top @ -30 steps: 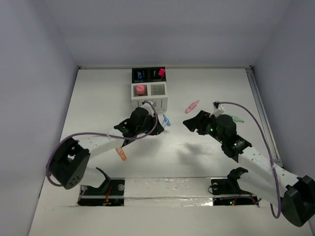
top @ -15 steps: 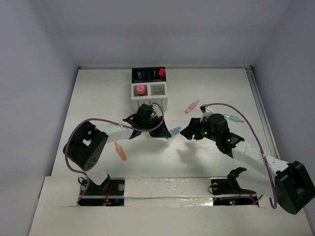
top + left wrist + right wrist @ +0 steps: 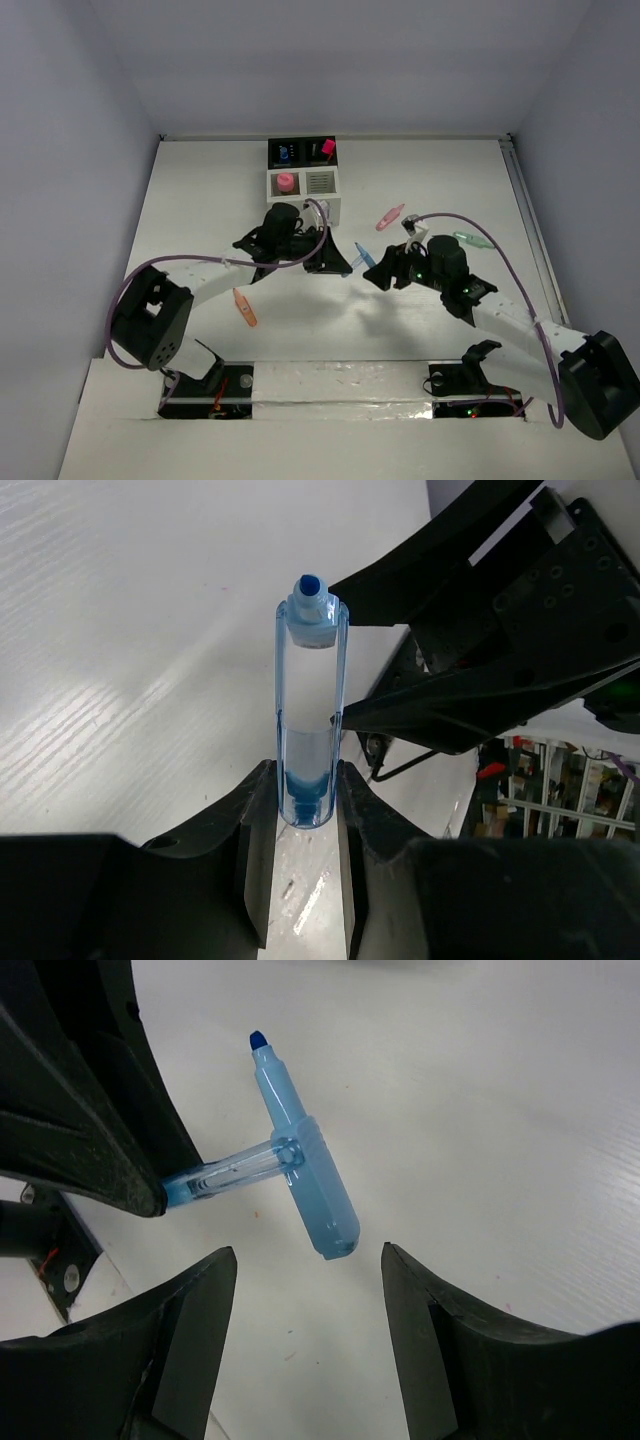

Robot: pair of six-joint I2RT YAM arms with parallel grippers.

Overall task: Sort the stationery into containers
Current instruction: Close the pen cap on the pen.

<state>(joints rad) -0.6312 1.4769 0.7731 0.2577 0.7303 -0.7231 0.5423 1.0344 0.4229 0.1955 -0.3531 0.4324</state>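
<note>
My left gripper (image 3: 305, 780) is shut on the clear lower end of a blue pen (image 3: 310, 700), which it holds off the table. From above, the left gripper (image 3: 340, 264) and the blue pen (image 3: 362, 261) sit just below the containers (image 3: 303, 196), a block of two white and two black cups. My right gripper (image 3: 308, 1252) is open and faces the pen, with the pastel blue body (image 3: 305, 1160) just beyond its fingertips and not touching. In the top view the right gripper (image 3: 381, 276) is right next to the pen.
A pink pen (image 3: 390, 217) and a green pen (image 3: 473, 241) lie right of the cups. An orange pen (image 3: 244, 308) lies at the lower left. A pink cap (image 3: 286, 181) shows in the left white cup, and blue and pink items in the black cups.
My left gripper has carried the blue pen to the right, away from the cups. The right gripper has moved left and down to meet it, its jaws still apart.
</note>
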